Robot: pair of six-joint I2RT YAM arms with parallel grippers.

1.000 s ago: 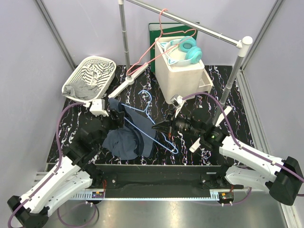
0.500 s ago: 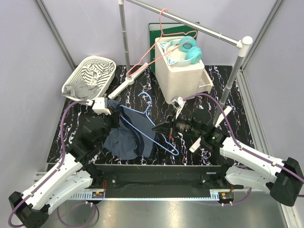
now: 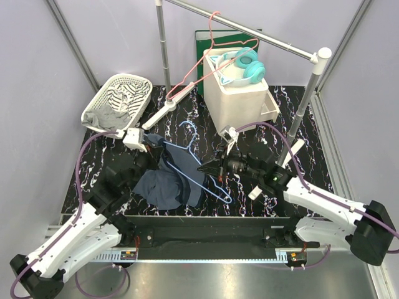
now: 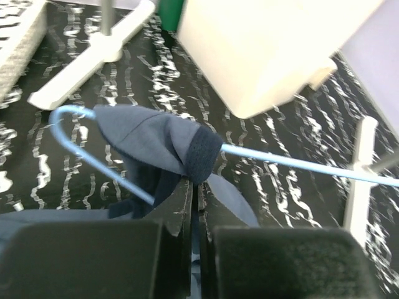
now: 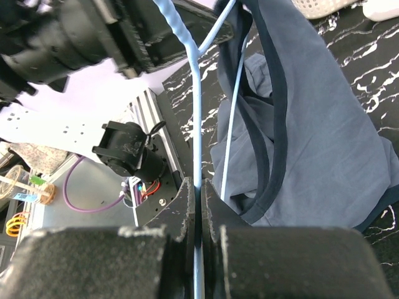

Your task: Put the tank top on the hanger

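I see my left gripper pinched shut on a soft navy strap of the tank top, which lies centre-left in the overhead frame. My right gripper clamps the thin light-blue wire hanger. Only the left wrist view shows the strap draped over its rounded corner.

You are looking at a tank top that is reading as soft, matt cloth, with a darker, finely ribbed band edging its strap. The hanger is showing as a thin, smooth rod with a slight sheen. The table is gleaming glossy black with white veining. The basket is looking like white perforated plastic, the rail like bright metal. On the left gripper and the right gripper, the fingers are appearing as matt black plastic, scuffed at the edges.
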